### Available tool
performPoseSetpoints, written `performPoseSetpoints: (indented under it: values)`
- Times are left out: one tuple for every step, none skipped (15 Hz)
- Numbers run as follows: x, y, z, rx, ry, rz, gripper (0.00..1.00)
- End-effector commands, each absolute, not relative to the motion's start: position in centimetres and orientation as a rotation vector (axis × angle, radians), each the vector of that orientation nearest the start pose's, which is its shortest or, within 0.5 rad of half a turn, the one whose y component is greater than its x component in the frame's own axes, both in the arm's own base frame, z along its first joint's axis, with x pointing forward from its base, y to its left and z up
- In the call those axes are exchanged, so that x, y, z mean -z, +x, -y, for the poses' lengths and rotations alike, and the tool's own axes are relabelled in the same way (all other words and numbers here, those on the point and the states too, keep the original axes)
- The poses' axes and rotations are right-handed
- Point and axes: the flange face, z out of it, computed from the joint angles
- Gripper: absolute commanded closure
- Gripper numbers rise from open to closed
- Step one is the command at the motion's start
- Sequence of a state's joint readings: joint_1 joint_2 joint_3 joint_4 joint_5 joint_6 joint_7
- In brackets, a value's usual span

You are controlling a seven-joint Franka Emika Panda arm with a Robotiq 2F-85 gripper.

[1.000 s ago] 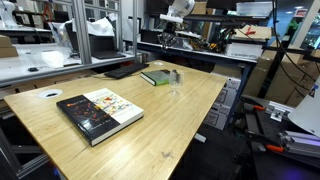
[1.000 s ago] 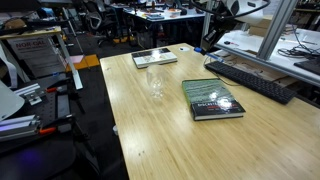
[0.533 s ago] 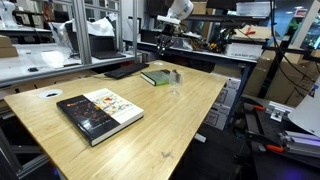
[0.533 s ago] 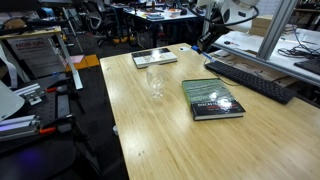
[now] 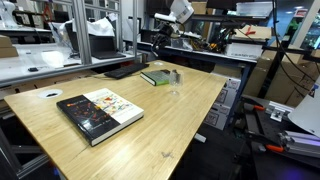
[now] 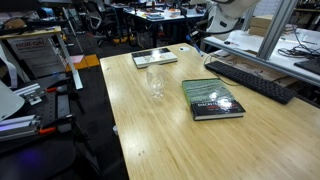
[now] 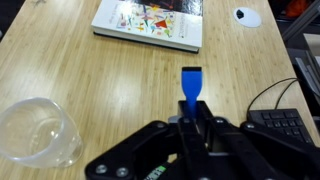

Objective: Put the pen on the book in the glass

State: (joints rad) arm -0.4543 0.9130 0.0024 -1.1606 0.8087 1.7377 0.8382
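- Two fingers (image 7: 204,132) of the gripper (image 7: 191,118) are seen in the wrist view pressed together on the pen (image 7: 190,85). Its blue end is shown projecting beyond the tips, and the rest is hidden between them.
- The pen is thus held in the air above the table (image 7: 110,95), clear of the book (image 5: 154,76). The book is barely caught in the wrist view, but in an exterior view it is seen lying flat near the table's far edge.
- The pen is judged light, stiff and smooth-sided. It may be expected to swivel or slide in a narrow pinch, so a hold across the barrel near the middle is to be preferred. How much of its length is gripped cannot be told.
- The glass (image 7: 38,130) is found low and to one side of the fingers in the wrist view, upright, mouth open, and well apart from the pen. In both exterior views it is placed near the book.
- Nothing is seen inside the glass. It is judged fragile and easily tipped, so the pen is best lowered nearly upright and released low, without the rim being knocked.
- Farther out, a larger picture book (image 7: 150,22), a white disc (image 7: 246,16) and a keyboard (image 7: 290,125) are shown.
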Motion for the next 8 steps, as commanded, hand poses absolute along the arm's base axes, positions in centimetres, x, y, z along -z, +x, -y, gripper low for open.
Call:
performPoseSetpoints:
  values:
    - [-24.9, 66.1, 25.3, -0.581, -1.597, -1.709, 0.97]
    - [-24.8, 65.3, 25.1, -0.582, -1.584, -1.712, 0.97]
    - [-24.8, 64.4, 25.1, -0.578, -1.566, -1.712, 0.97]
    - [-24.9, 63.4, 25.3, -0.567, -1.545, -1.711, 0.97]
    - [-25.0, 62.1, 25.5, -0.566, -1.525, -1.700, 0.97]
    - [-24.9, 60.9, 25.5, -0.560, -1.510, -1.690, 0.97]
    - [-25.0, 59.4, 25.7, -0.557, -1.498, -1.671, 0.97]
    - [-24.9, 57.8, 25.8, -0.553, -1.479, -1.656, 0.97]
